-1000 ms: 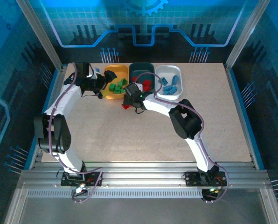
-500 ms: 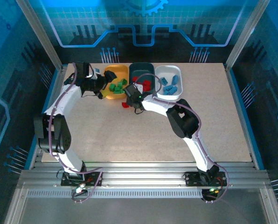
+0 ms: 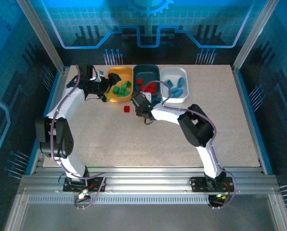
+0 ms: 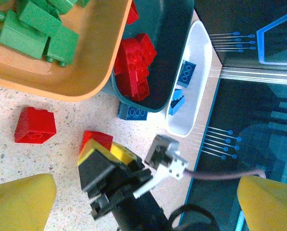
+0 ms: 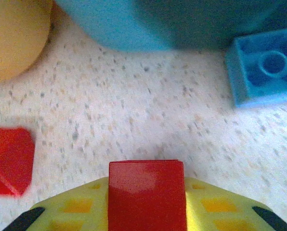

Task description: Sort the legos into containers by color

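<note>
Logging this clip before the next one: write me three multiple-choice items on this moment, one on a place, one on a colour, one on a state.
1. Where is the loose blue brick? A inside a tub; B on the table beside the teal tub; C held in a gripper.
2. What colour are the bricks in the orange tub? A red; B green; C blue.
3. What state is the right gripper in? A open and empty; B shut on a blue brick; C shut on a red brick.
Answers: 1 B, it lies on the table next to the teal tub's wall. 2 B, green bricks lie in it. 3 C, the red brick sits between its fingers.
</note>
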